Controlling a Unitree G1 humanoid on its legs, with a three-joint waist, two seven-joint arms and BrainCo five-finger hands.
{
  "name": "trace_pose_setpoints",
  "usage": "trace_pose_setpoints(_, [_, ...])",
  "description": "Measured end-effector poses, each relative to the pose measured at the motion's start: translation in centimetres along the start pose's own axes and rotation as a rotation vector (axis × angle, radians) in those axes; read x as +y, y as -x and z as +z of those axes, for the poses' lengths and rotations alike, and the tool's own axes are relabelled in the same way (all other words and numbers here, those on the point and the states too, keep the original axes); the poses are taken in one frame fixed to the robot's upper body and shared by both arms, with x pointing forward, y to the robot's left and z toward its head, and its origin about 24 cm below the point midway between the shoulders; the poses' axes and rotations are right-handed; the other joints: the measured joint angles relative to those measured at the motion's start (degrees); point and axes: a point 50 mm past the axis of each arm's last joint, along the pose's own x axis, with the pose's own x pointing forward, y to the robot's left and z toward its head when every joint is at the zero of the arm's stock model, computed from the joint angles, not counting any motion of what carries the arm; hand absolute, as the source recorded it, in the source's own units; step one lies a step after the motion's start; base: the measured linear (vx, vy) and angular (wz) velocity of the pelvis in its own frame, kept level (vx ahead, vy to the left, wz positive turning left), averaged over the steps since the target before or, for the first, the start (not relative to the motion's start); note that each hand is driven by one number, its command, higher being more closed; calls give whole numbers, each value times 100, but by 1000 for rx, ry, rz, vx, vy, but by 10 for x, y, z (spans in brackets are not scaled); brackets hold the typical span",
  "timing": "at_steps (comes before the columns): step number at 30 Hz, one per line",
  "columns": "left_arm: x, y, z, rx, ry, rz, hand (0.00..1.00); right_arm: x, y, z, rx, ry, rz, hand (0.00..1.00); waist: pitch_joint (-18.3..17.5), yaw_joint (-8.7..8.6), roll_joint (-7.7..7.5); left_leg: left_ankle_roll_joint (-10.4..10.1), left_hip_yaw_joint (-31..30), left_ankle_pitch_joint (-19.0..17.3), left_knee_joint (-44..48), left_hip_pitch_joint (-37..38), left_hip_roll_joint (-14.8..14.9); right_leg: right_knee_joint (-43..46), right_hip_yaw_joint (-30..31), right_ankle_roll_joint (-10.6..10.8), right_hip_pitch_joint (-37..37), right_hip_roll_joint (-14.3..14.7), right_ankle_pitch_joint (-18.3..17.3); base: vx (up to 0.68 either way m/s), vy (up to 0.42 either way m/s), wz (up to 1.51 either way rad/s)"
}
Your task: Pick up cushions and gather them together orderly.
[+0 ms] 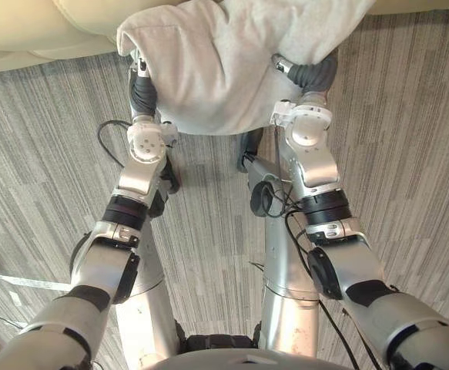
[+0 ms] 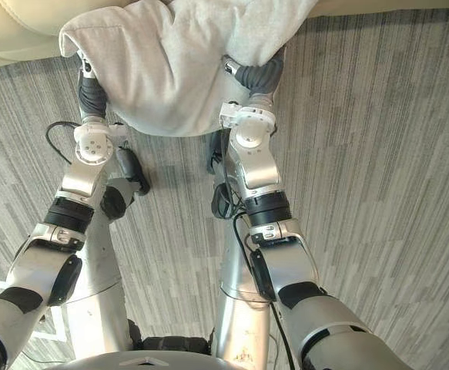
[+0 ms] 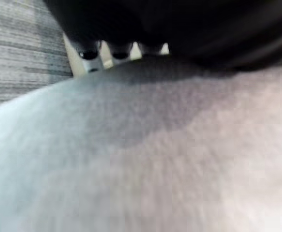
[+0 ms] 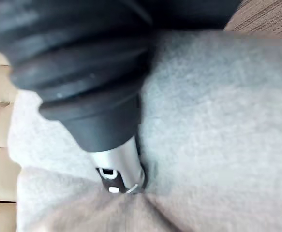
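Cushion, pale grey, fleecy and softly creased, hangs over the striped grey carpet in front of a cream sofa. It sits between the left hand and the right hand. Both hands are sunk into its cloth; the right one grips it, but I cannot tell whether the left grips or merely presses.

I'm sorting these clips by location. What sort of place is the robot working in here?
Probably a living room or lounge: a cream sofa stands along the far edge, striped grey carpet covers the floor, and a soft grey cushion is held up in front of the sofa.
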Motion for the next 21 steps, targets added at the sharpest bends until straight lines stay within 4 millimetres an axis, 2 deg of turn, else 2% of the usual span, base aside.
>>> trace_pose_setpoints(7, [0,0,12,-47,31,-3,100,-1,2,-1,21,-40,-1,100,-2,1,3,-14,4,-15,-70,342,1,-121,-1,-27,365,35,-5,-46,-47,-2])
trace_pose_setpoints(11, [1,5,23,-105,75,-7,100,0,15,2,12,-110,3,100,-10,-12,2,-52,32,-4,-321,835,-2,-359,-21,-35,851,86,-3,-56,-67,-2])
trace_pose_setpoints(13, [2,9,21,-108,83,-7,100,-1,19,-1,19,-117,2,100,-25,-11,1,-89,49,6,-473,1115,-5,-498,-48,-35,1124,107,-3,-42,-94,-1])
trace_pose_setpoints(14, [2,14,15,-94,90,-7,100,-2,24,-6,31,-123,4,100,-254,-15,2,-105,46,16,-571,1138,-8,-597,-74,-39,1158,124,-2,-30,-89,0])
trace_pose_setpoints(17, [3,22,13,-94,107,-9,100,-5,30,-7,27,-135,8,100,-280,-16,4,-156,67,46,-795,1548,-12,-783,-116,-37,1563,153,11,-1,-74,1])
trace_pose_setpoints(20, [0,35,8,-74,170,-10,100,-4,36,-11,39,-151,11,100,-313,-11,-6,-174,197,47,-1095,2333,-50,-939,-115,-77,2233,155,14,52,-69,0])
trace_pose_setpoints(21, [-1,45,2,-54,204,-8,100,-8,42,-17,53,-145,19,100,-618,-9,2,-181,199,41,-1228,2439,-87,-1026,-127,-68,2326,145,-8,73,-48,4])
